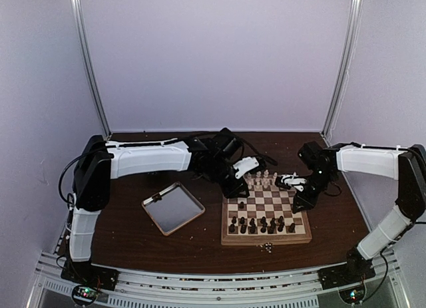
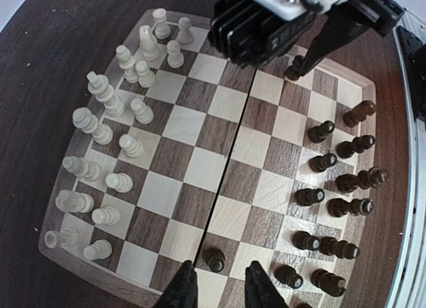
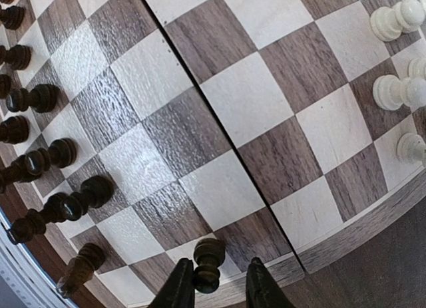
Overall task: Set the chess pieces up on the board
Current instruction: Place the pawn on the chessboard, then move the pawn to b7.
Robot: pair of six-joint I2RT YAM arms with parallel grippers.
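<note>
Scene: Two arms lean over the board (image 1: 266, 239), one at each side edge, the right one with a stray dark pawn between its fingers.

Cream pieces (image 2: 131, 146): Two ranks stand along the board's far edge. They look upright, though the rows are a little ragged.

Dark pieces (image 2: 349, 207): Massed in two rows along the board's near edge. Several look tilted or lying in the left wrist view.

Left gripper (image 2: 219, 276): Raised over the board's left side, jaws parted. The left-edge pawn (image 2: 214, 258) stands well below and beyond the fingertips.

Right gripper (image 3: 218, 278): Low at the board's right edge, jaws also parted. They straddle the right-edge pawn (image 3: 208, 265), which sits close to one finger and clear of the other, so it is not yet pinched.

Silver tray (image 1: 173, 208): On the table, well to the left of the board. It shows only a small dark bit at its far left rim.

Step in hand: Probably late in the set-up, with only the right arm about to collect one of the two dark pawns stranded mid-board, away from their ranks.

Next move: The right gripper likely needs to centre on its pawn and close on the slim stem. A straight lift should come before any travel toward the board's near edge. The drop has to find a free square in the dark rows, where the close-packed neighbours could easily be knocked.
</note>
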